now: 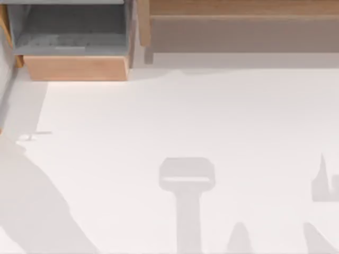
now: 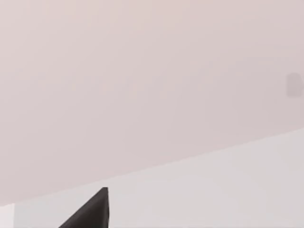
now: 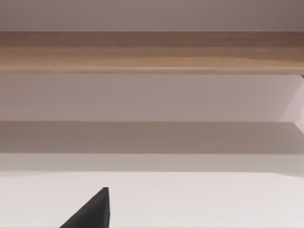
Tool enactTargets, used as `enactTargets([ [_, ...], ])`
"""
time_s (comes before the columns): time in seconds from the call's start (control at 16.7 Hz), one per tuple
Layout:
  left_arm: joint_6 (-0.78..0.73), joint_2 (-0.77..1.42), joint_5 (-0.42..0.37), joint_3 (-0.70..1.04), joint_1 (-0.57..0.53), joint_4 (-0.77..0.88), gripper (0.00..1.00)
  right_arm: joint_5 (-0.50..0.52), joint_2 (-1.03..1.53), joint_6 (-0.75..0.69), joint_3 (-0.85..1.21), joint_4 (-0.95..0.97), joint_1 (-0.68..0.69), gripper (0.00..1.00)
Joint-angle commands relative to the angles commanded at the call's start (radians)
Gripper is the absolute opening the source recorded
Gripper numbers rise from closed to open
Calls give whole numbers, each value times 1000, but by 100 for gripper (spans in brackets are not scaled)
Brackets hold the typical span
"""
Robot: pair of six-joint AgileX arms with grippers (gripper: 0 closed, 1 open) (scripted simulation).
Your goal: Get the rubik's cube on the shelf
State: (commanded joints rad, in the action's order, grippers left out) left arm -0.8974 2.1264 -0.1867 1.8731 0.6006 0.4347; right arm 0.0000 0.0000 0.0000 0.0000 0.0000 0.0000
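The rubik's cube is out of view. The shelf [image 1: 238, 7] is a long light-brown plank with a grey-brown shadow beneath it, running along the back right of the table. In the right wrist view the shelf [image 3: 152, 52] spans the picture as a wooden band, with shadowed wall beneath it. A dark tip of my right gripper [image 3: 90, 213] pokes in over the white table, facing the shelf from a distance. A dark tip of my left gripper [image 2: 90, 213] sits over the table, facing a plain pale wall.
A grey box-like compartment with a light wood front [image 1: 77, 67] stands at the back left, beside the shelf's end. The white table [image 1: 175, 111] carries soft grey shadows of the arms along its front and left.
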Motion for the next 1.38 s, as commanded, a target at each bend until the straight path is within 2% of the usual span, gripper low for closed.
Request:
enactTargets([
  [0.3,245,143,56,287,-135,490,100,0,0,0,0,0,0,100],
  [0.6,424,269,89,459,-225,808,100,0,0,0,0,0,0,100],
  [0.78,471,308,97,498,-244,886,100,0,0,0,0,0,0,100],
  [1.38,487,250,103,463,-255,914,100,0,0,0,0,0,0,100],
])
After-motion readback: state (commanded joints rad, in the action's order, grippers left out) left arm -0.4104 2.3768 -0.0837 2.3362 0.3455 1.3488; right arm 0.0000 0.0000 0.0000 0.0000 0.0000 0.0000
